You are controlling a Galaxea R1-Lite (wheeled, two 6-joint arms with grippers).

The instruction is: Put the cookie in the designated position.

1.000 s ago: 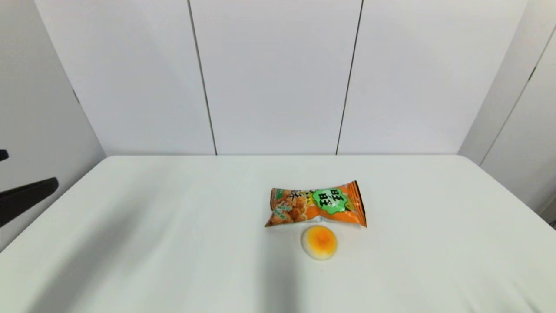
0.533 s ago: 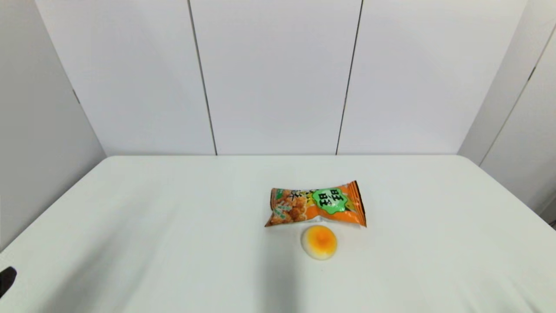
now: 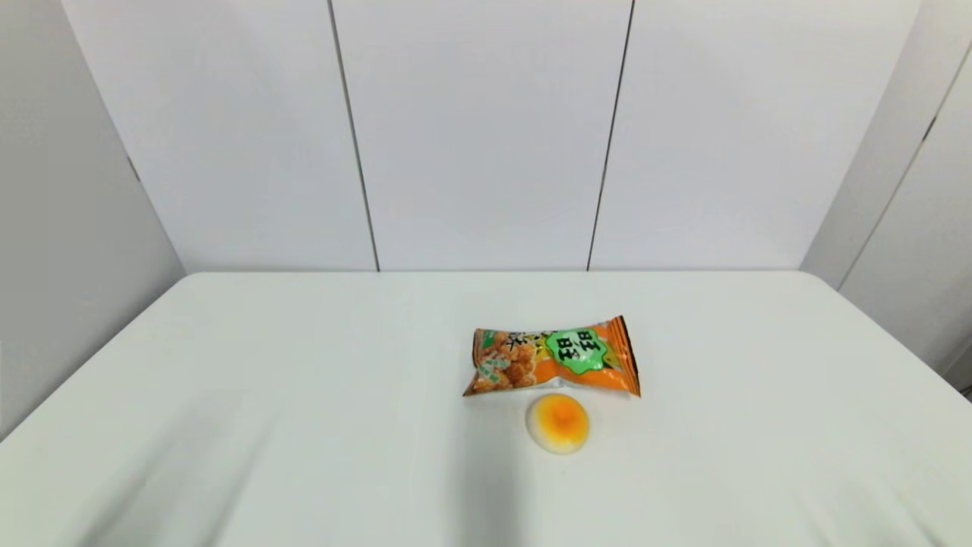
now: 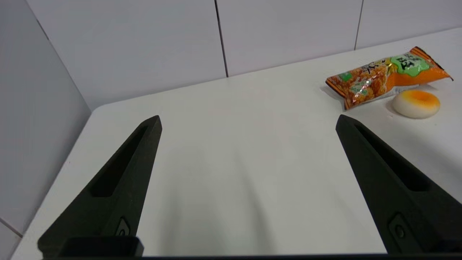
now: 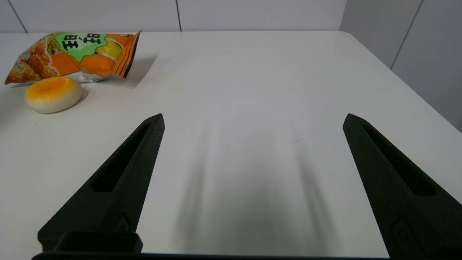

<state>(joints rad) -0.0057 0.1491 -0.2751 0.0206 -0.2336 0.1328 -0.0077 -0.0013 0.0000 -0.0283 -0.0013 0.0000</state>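
Observation:
The cookie (image 3: 553, 358), a glossy orange packet with a green label, lies flat near the middle of the white table (image 3: 304, 395); it also shows in both wrist views (image 4: 388, 75) (image 5: 74, 56). Neither gripper appears in the head view. My left gripper (image 4: 248, 122) hovers open over the table's left near part, well short of the cookie, holding nothing. On the right near side my right gripper (image 5: 252, 121) is open too, and nothing lies between its fingers.
A small round white-rimmed yellow-orange dome (image 3: 559, 423) sits just in front of the cookie, almost touching it (image 4: 415, 103) (image 5: 53, 94). White wall panels (image 3: 486, 129) stand behind the table, and its rounded edges (image 3: 873, 304) fall off at left and right.
The left arm's dark fingers, seen at the left edge of the head view a second ago, have dropped down and out of that view. Cookie and dome have not moved.

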